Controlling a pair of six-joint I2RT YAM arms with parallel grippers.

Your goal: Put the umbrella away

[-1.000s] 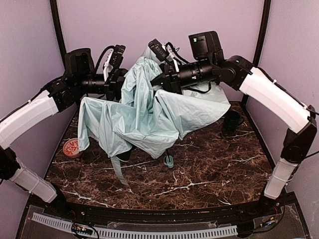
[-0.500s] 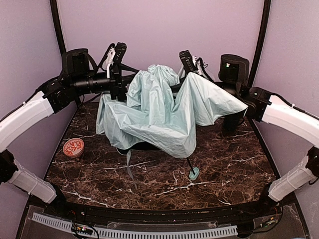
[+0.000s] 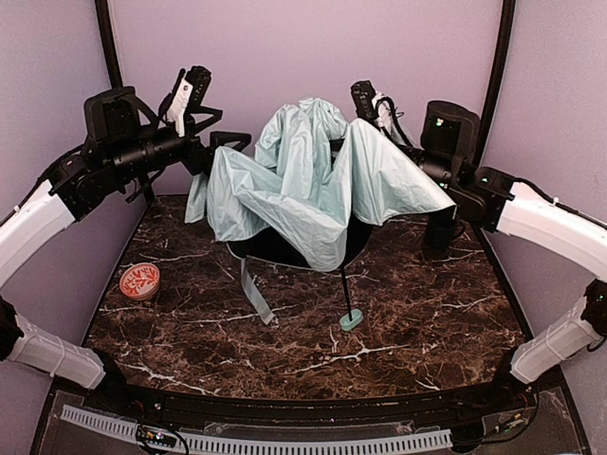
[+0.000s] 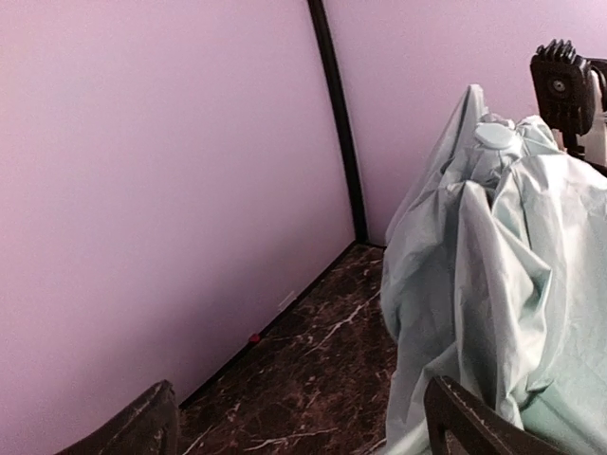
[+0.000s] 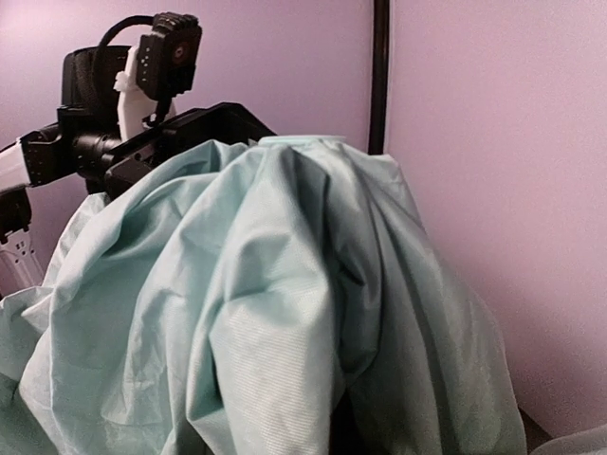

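- One umbrella [image 3: 303, 185] at the rear middle of the table [image 3: 427, 332]: mint canopy crumpled, raised off the marble, draped over the right arm [image 3: 531, 213].
- Thin dark shaft [image 3: 344, 284] slanting down from under the fabric; small mint handle [image 3: 351, 320] resting on the tabletop; strap [image 3: 256, 296] hanging down on the near left.
- Right gripper buried under the canopy: spread or pressed together, cannot tell.
- Left gripper [image 4: 302, 398] spread wide, holding nothing, just beside the canopy's left edge.
- Farther out: dark mug [image 3: 439, 232] rear right, red dish [image 3: 139, 281] far left.
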